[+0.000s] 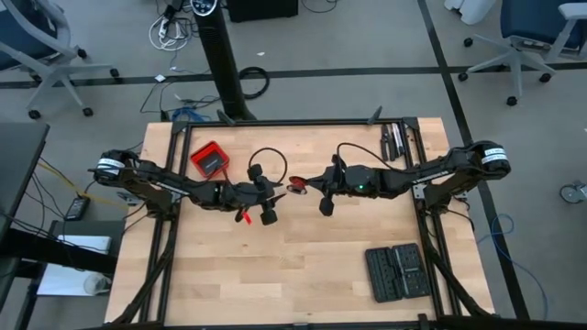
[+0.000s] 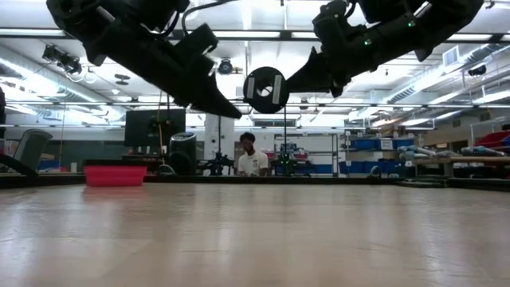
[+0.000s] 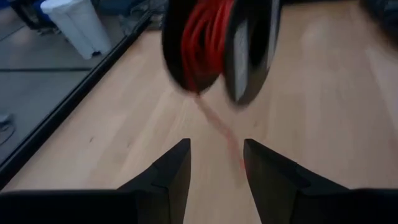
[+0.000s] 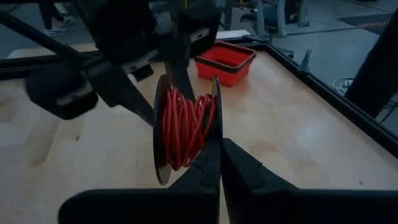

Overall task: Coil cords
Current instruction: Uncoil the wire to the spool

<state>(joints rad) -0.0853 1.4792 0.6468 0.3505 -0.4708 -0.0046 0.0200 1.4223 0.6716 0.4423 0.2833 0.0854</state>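
Red wire (image 4: pixel 185 127) wound on dark spool (image 4: pixel 165 134), held up in air over desk (image 1: pixel 303 247) middle, between both arms. Right tool (image 4: pixel 220 163) clenched on spool rim. Left tool (image 3: pixel 216 163) released, fingers apart, just short of spool, loose wire strand trailing down. Red box (image 1: pixel 210 159) behind left arm.

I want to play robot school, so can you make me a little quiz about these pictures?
1. True or false: the spool sits on the table.
2. Which arm pinches the spool's rim? A) left B) right
3. Fill in: the wire wound on the spool is ___.
Key: 1 false, it hangs in the air. 2 B, the right gripper is shut on it, and the left gripper is open. 3 red.
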